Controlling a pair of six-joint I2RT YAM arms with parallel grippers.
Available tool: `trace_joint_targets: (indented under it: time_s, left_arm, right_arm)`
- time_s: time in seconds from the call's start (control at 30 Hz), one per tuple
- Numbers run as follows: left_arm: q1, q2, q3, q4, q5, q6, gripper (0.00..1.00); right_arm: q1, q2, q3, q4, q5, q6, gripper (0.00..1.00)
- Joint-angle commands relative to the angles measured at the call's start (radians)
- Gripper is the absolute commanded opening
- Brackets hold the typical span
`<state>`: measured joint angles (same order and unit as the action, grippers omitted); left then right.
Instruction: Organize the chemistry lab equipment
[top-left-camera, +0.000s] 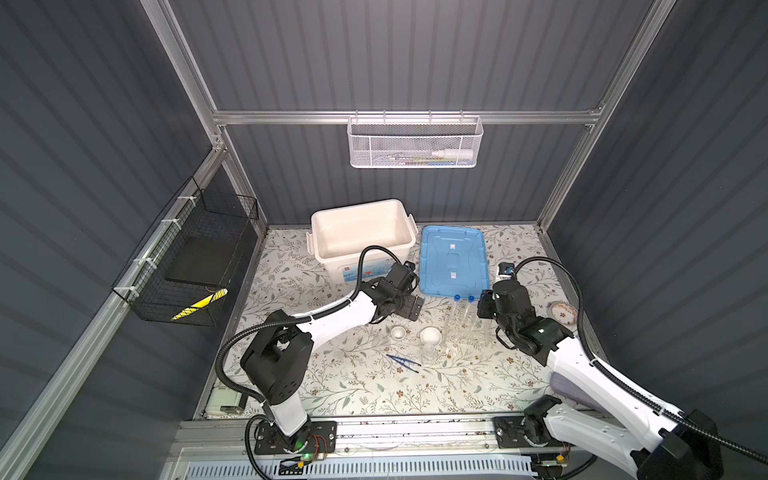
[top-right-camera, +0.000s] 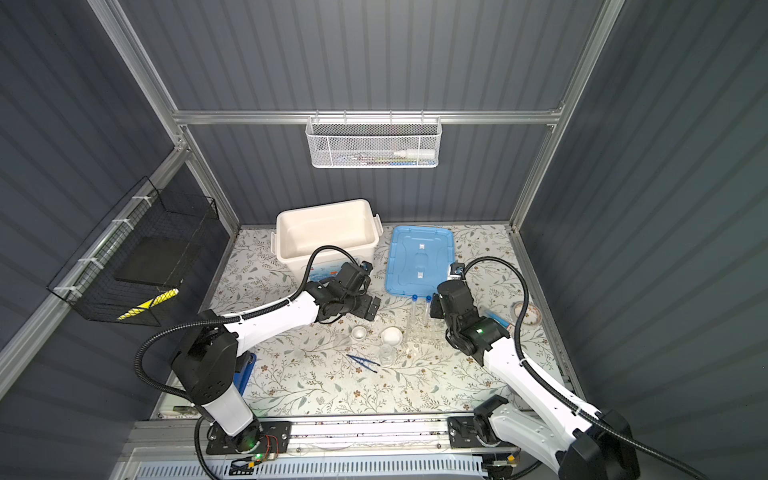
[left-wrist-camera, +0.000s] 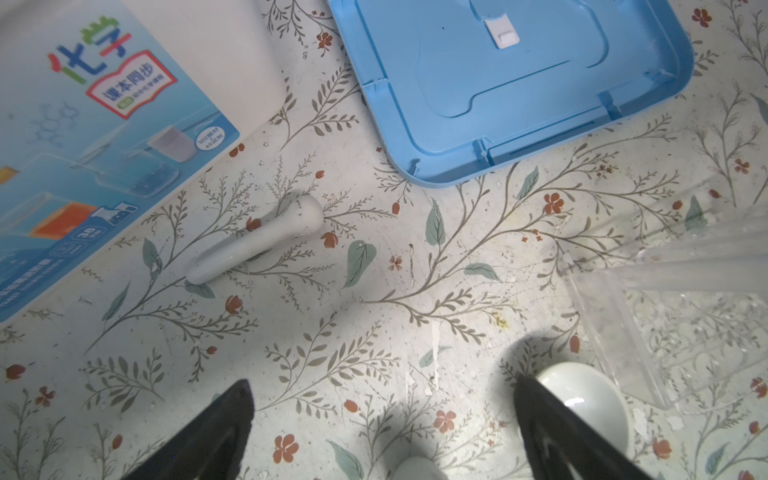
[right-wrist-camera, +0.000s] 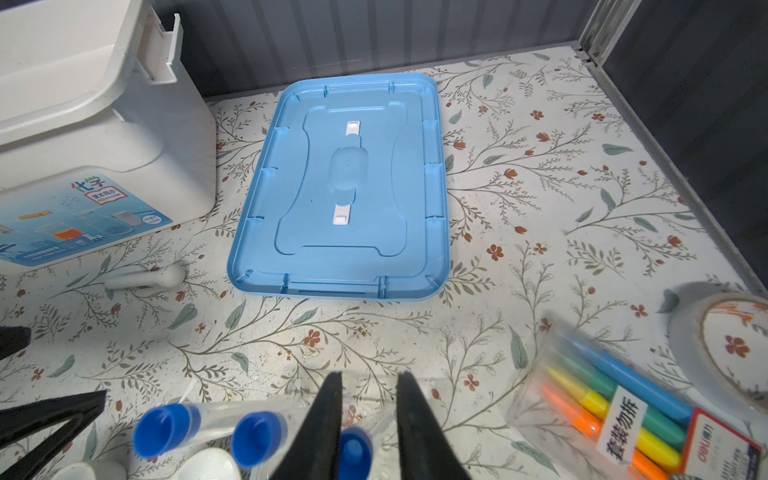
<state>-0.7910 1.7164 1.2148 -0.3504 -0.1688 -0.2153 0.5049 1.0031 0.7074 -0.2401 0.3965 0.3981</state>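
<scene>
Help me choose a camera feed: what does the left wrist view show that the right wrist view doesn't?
Left wrist only: the base of the rack. Right wrist only: highlighters, tape roll, three blue tube caps. Both: bin, lid, rod, a dish.

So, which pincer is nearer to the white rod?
Left. The left pincer hovers open just short of the white rod; the right pincer is over the test tubes, well aside.
</scene>
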Motion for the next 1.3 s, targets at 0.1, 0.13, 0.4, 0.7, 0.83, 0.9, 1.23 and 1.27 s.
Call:
trace_joint_targets:
  time_s: [0.1,0.13,0.4,0.7,0.83,0.9,1.23,1.27]
  left_arm:
    - [0.005,-0.025,0.004,0.004,-0.003,-0.008,1.00]
    - [0.004,-0.032,0.002,0.004,-0.009,-0.008,1.00]
    - [0.004,-0.089,-0.020,0.007,-0.056,-0.013,1.00]
    - [0.006,-0.169,-0.035,-0.012,-0.151,-0.068,1.00]
    - [0.023,-0.212,-0.047,-0.029,-0.193,-0.110,1.00]
    - [0.042,-0.226,-0.048,-0.046,-0.193,-0.130,1.00]
    - [0.128,-0.283,-0.037,-0.114,-0.210,-0.151,1.00]
    - [0.128,-0.279,-0.035,-0.115,-0.199,-0.143,1.00]
  right_arm:
    - [0.006,-0.014,0.010,-0.015,0.032,0.002,0.38]
    - [0.004,-0.018,0.012,-0.016,0.035,0.003,0.41]
    - [0.001,-0.040,0.030,-0.021,0.056,0.011,0.64]
    - [-0.008,-0.043,0.073,-0.041,0.064,0.007,0.82]
    - [-0.022,-0.040,0.093,-0.042,0.037,0.001,0.93]
    - [-0.024,-0.037,0.102,-0.041,0.030,-0.003,0.98]
    - [-0.062,-0.014,0.157,-0.033,-0.032,-0.025,0.99]
    - [-0.065,-0.011,0.162,-0.032,-0.039,-0.027,0.99]
